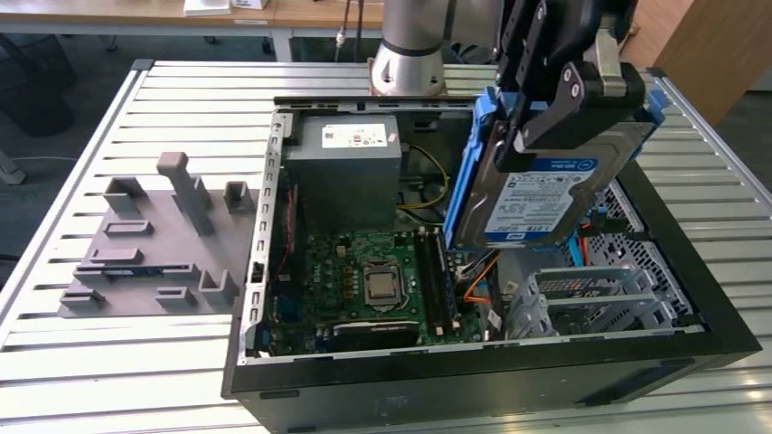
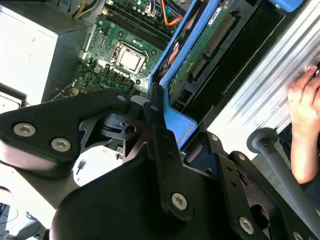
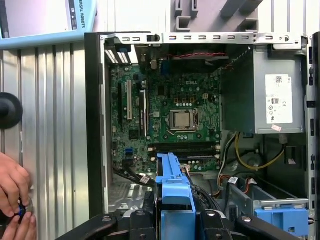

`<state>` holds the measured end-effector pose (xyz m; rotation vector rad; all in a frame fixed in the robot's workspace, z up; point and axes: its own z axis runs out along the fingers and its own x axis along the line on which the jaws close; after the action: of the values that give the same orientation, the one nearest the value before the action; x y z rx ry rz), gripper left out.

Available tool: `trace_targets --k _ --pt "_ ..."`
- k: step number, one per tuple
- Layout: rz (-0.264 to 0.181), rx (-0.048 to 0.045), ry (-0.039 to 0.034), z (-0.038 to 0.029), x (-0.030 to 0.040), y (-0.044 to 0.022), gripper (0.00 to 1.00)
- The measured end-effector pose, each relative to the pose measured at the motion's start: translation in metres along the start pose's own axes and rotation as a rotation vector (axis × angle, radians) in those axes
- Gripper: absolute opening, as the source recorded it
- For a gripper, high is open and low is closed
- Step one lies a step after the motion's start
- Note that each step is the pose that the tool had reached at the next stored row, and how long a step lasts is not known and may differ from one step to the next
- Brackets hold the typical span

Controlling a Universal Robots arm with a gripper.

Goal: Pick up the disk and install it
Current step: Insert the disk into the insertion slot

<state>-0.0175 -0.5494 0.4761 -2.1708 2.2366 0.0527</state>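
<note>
Bright and even in the exterior view, lit from above. Pale sheen along the slats of the table (image 1: pixel 108 362); short, soft shadows beside the grey fixture (image 1: pixel 151 244). Dim inside the case (image 1: pixel 483 384), darkest beneath the disk (image 1: pixel 543 194), with a mild gleam on its metal. Blown out to near white on the power supply (image 2: pixel 30 55) in the second wrist view, with hard streaks of glare on the table slats. Soft on the gripper (image 2: pixel 180 127) up close, crisp on the motherboard (image 2: pixel 125 55). Flatter and cooler in the first wrist view: clear across the motherboard, shaded along the case walls, blurred at the disk's near blue rail.
</note>
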Motion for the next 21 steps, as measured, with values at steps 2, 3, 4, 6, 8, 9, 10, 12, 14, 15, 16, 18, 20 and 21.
trace_targets --k 2,3,4,6,8,9,10,12,14,15,16,18,20,21 --pt "0.0 0.0 0.0001 0.0005 0.0026 -0.0007 0.36" --pt "0.0 0.0 -0.0002 0.0009 0.003 -0.0014 0.36" --pt "0.0 0.0 -0.0002 0.0012 0.0033 -0.0026 0.36" --pt "0.0 -0.0001 0.0002 0.0016 0.0035 -0.0061 0.36" --pt "0.0 -0.0004 0.0 0.0024 0.0036 -0.0109 0.36" --pt "0.0 -0.0005 0.0 0.0028 0.0036 -0.013 0.36" --pt "0.0 -0.0005 0.0 0.0033 0.0036 -0.0144 0.36" --pt "-0.002 -0.0006 0.0001 0.0047 0.0049 -0.0155 0.36" --pt "-0.004 -0.0007 0.0002 0.0062 0.0078 -0.0158 0.36" --pt "-0.004 -0.0007 0.0 0.007 0.0092 -0.0159 0.36" --pt "-0.005 -0.0007 -0.0001 0.0077 0.01 -0.0162 0.36" --pt "-0.005 -0.0008 0.0001 0.0087 0.0105 -0.0182 0.36" --pt "-0.005 -0.0018 0.0002 0.0092 0.0105 -0.0221 0.36" --pt "-0.005 -0.0025 0.0002 0.0095 0.0105 -0.0241 0.36"
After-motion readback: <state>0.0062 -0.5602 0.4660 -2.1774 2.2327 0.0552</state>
